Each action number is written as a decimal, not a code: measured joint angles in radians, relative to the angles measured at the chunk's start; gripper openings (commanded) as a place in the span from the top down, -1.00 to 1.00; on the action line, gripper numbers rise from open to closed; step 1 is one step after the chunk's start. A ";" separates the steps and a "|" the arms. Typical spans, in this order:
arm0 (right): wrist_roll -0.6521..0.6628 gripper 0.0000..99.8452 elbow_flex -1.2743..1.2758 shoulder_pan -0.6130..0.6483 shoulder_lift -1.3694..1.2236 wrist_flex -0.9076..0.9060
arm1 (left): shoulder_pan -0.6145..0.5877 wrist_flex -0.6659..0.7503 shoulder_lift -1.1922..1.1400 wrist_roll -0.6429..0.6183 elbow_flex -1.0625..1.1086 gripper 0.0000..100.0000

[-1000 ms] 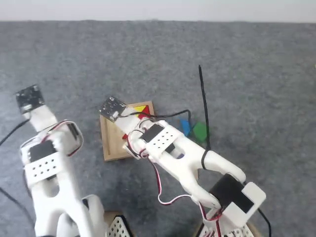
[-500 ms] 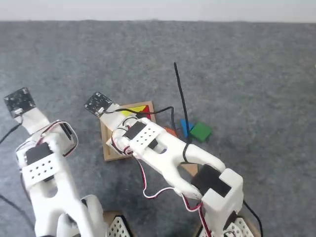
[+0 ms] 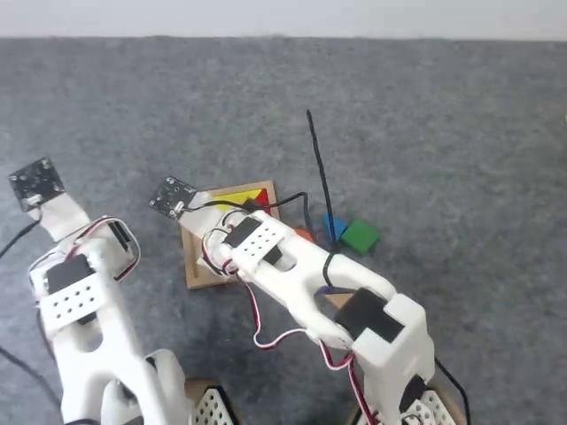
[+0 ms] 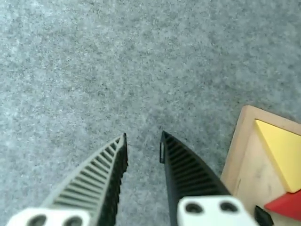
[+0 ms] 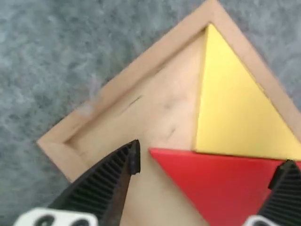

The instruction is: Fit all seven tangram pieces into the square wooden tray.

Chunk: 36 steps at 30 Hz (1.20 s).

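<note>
A grey carpeted table (image 3: pixel 443 115) carries everything, and the square wooden tray (image 3: pixel 193 266) lies near its middle.

The right arm (image 3: pixel 301 266) reaches across the tray from its near right corner and covers much of the tray floor in the high view. The right gripper (image 5: pixel 209 165) hangs low over the tray, its jaws spread wide with one finger on either side of the red triangle, gripping nothing.

The left arm (image 3: pixel 84 292) stands well to the left of the tray. The left gripper (image 4: pixel 143 139) hovers over bare carpet just outside the tray's edge (image 4: pixel 244 165), its jaws parted only a little and empty.

Inside the tray (image 5: pixel 155 108), the yellow triangle (image 5: pixel 230 103) reaches into one corner with its longest edge along the rim. The red triangle (image 5: pixel 221 183) lies flat in the tray against one of the yellow triangle's shorter edges, and the rest of the tray floor seen there is bare wood.

Outside the tray, off its right edge in the high view, sit several loose pieces. The green piece (image 3: pixel 360 236) is farthest from the tray. The blue piece (image 3: pixel 334 227) touches it on the tray side. The orange piece (image 3: pixel 306 235) lies nearest the tray, partly hidden by the right arm.

A black cable (image 3: pixel 317 164) rises from that arm, beyond the tray's far right corner.
</note>
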<state>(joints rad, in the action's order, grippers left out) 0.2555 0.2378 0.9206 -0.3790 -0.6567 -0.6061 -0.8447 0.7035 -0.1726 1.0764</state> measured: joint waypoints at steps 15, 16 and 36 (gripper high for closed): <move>0.135 0.15 0.000 -0.104 0.044 0.002 | 0.000 0.000 0.000 -0.002 0.000 0.77; 0.138 0.15 0.012 -0.106 0.058 0.002 | -0.002 0.000 0.000 -0.002 0.000 0.77; 0.147 0.15 0.157 -0.275 0.388 0.002 | 0.000 0.000 0.000 -0.002 0.000 0.77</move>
<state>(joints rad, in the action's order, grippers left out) 0.4028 0.3943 0.6460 0.0092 -0.6552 -0.6061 -0.8447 0.7035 -0.1741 1.0764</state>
